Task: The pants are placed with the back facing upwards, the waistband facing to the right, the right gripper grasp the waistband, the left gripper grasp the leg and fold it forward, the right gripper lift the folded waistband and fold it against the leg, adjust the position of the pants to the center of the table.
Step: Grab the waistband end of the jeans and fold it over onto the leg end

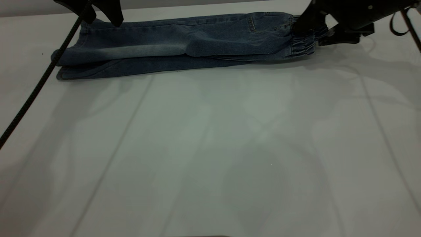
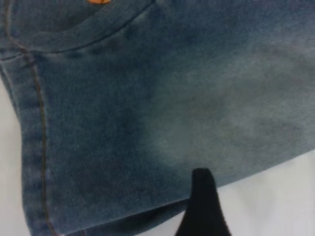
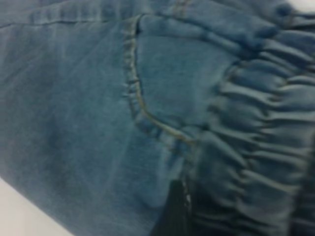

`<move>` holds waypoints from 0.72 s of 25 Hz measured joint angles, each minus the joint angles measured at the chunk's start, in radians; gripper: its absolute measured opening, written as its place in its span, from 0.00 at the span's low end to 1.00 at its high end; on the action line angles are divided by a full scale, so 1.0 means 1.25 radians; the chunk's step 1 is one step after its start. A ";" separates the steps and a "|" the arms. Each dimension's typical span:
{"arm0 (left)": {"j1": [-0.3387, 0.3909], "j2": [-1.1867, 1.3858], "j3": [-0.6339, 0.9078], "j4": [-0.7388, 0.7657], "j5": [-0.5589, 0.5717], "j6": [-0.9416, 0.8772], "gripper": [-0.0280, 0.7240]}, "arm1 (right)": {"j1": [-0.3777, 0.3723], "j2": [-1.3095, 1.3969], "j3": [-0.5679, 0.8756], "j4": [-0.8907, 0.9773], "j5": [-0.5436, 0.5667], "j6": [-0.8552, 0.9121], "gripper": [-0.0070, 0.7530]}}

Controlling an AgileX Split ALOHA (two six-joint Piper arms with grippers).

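Observation:
The pants point(image 1: 184, 46) lie folded lengthwise along the far edge of the table point(image 1: 210, 148), back pocket point(image 3: 177, 78) up and legs stacked. The elastic waistband point(image 1: 302, 46) points right. My right gripper point(image 1: 312, 31) is down at the waistband's far corner and closing on its gathered cloth point(image 3: 261, 132), with one finger point(image 3: 172, 211) against the denim. My left gripper point(image 1: 103, 22) hangs open just above the far corner of the leg ends point(image 1: 75, 56), holding nothing. One of its fingers point(image 2: 202, 201) shows over the hem's edge. The leg's print is hidden except an orange sliver point(image 2: 98, 1).
The left arm's black braided cable point(image 1: 36, 89) slants down across the table's left side. A back wall edge point(image 1: 26, 10) runs just behind the pants. Bare tabletop stretches from the pants to the near edge.

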 joint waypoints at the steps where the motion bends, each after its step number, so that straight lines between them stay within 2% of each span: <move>1: -0.002 0.000 0.000 0.000 0.000 0.000 0.71 | 0.005 0.006 -0.001 0.010 0.000 -0.002 0.79; 3: -0.007 0.000 0.000 0.000 -0.002 0.000 0.71 | 0.013 0.016 -0.003 0.028 0.000 -0.011 0.77; 5: -0.012 0.000 0.000 0.000 -0.005 0.000 0.71 | 0.021 0.027 -0.008 0.043 -0.003 -0.018 0.71; 7: -0.018 0.000 0.000 -0.001 -0.008 0.000 0.71 | 0.025 0.032 -0.010 0.049 -0.003 -0.019 0.55; 10: -0.032 0.009 -0.001 -0.004 -0.028 0.000 0.71 | 0.028 0.034 -0.017 0.047 0.007 -0.019 0.20; 11: -0.037 0.016 -0.001 -0.009 -0.042 0.001 0.71 | 0.027 0.034 -0.023 0.043 0.016 -0.017 0.14; 18: -0.105 0.102 -0.001 -0.015 -0.190 0.001 0.71 | 0.004 0.016 -0.082 -0.048 0.105 0.077 0.11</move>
